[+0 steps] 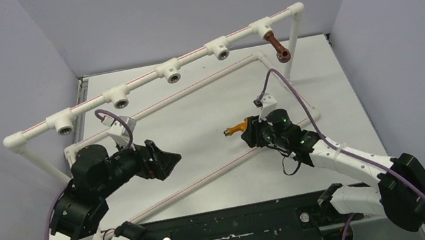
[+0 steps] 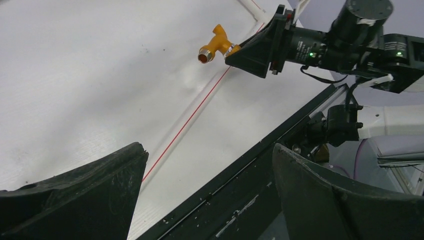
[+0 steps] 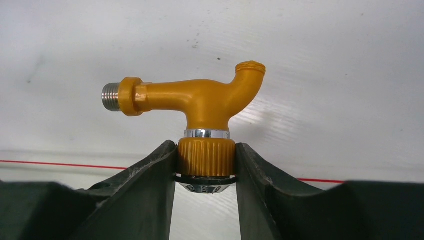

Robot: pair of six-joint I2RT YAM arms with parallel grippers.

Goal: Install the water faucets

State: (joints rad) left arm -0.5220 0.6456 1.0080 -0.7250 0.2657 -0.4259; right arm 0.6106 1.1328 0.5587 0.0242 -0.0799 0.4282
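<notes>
Broadly: your table carries a white frame. Its top rail runs from low left to high right, raised off the surface so the sockets face out toward your arms.

- Five sockets on that rail. The far-right one holds the brown faucet, spout hanging down; I judge that one installed. The other four are bare.
- Left arm: off to the left, above the table. The left gripper is spread wide with nothing between the fingers. It points across at your other hand, so its camera gives you a side view of the work. Reads as moving in to take the orange faucet.
- Right arm: reaching over mid-table. The right gripper is clamped on the orange faucet, fingers pinching the ribbed knob from both sides.
- Orange faucet: sticks out past the fingertips, well short of the rail. It looks lifted off the table, though I can't be sure of the gap.
- Why the knob grip: it leaves the silver threaded end free, and that is the end a socket must take. In the right wrist view the threads point left and the spout curls up to the right.

Judgement: you are mid-carry toward a handover to your left gripper. The threads later need to meet a socket's bore square; any tilt risks a jam.
</notes>
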